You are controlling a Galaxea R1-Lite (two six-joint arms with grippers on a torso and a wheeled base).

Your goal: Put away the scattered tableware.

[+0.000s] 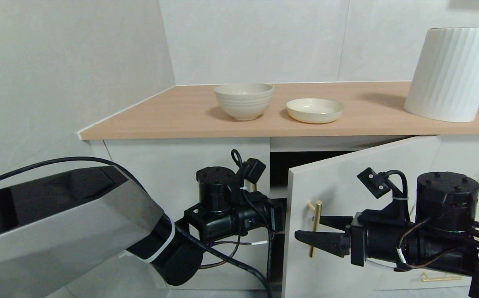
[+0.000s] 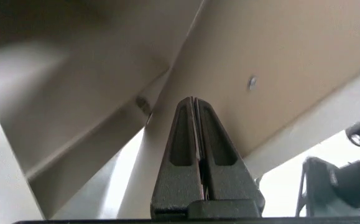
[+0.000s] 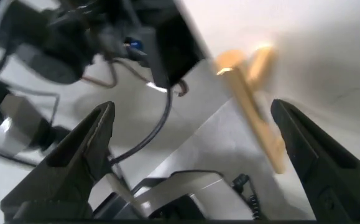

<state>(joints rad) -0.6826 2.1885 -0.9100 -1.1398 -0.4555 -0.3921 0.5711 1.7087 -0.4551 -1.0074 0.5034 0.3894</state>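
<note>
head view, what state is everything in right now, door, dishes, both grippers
cabinet door: partly open, swung outward
deep bowl: upright, looks empty, on the counter
shallow dish: upright, empty, on the counter beside the deep bowl
left gripper: shut, holding nothing, behind the open cabinet door
right gripper: open, straddling the door handle, not closed on it

Soft light is falling from the right; the ribbed cream ceramic bowl (image 1: pixel 243 100) is casting a faint shadow leftward.

Bowl (image 1: pixel 243 100) and dish (image 1: pixel 314 110) — on counter (image 1: pixel 161 120)
</note>
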